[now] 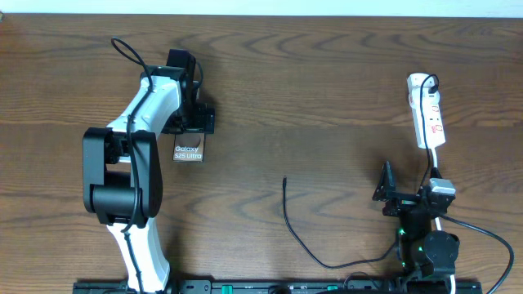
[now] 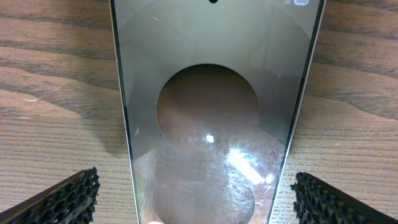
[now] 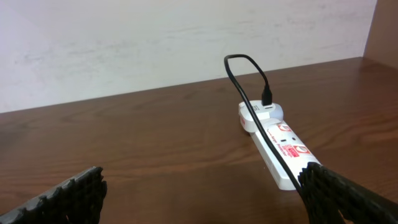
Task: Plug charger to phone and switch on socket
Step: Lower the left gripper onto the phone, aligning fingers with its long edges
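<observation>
The phone (image 1: 189, 152) lies flat on the wooden table, left of centre, with white "Galaxy S25 Ultra" text. My left gripper (image 1: 192, 122) hangs over its far end, open; in the left wrist view the phone's glossy screen (image 2: 211, 112) lies between the two finger pads, which stand apart from its edges. The charger, a thin black cable (image 1: 298, 237), lies loose mid-table with its free tip at the far end. The white socket strip (image 1: 426, 114) lies at the right, a black plug in its far end (image 3: 267, 99). My right gripper (image 1: 400, 200) is open and empty, near the strip's near end.
The charger's cable runs along the top of the socket strip (image 3: 280, 146) toward my right gripper. A pale wall (image 3: 155, 37) stands beyond the table's far edge. The left arm's black and white body (image 1: 131, 180) covers the table's left front.
</observation>
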{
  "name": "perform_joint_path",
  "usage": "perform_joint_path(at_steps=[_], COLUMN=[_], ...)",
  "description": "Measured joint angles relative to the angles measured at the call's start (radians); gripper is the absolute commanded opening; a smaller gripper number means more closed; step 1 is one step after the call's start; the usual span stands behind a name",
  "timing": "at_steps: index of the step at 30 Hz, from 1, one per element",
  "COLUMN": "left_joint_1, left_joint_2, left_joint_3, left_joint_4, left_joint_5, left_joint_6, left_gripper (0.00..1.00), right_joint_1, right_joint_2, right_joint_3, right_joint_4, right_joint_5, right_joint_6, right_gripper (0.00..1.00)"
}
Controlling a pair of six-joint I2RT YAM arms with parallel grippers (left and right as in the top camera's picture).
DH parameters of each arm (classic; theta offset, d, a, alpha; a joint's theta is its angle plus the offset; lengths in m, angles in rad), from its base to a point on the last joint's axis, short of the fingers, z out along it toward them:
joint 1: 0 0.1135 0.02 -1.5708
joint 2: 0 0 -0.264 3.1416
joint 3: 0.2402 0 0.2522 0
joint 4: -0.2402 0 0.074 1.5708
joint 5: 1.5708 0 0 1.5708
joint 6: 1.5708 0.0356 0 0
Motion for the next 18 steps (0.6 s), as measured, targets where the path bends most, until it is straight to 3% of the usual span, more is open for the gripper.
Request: perform_joint_path(at_steps=[18], left_joint_1=[0.0], left_joint_2=[0.0], left_joint_3=[-0.009], left_joint_4=[0.003], left_joint_5=[0.0], left_joint_6=[0.0], left_gripper=[0.98], right_joint_1=[0.0], right_joint_2=[0.0], right_joint_3=[0.0], right_joint_4=[0.0], right_joint_5=[0.0], right_joint_6=[0.0], right_gripper=[0.99])
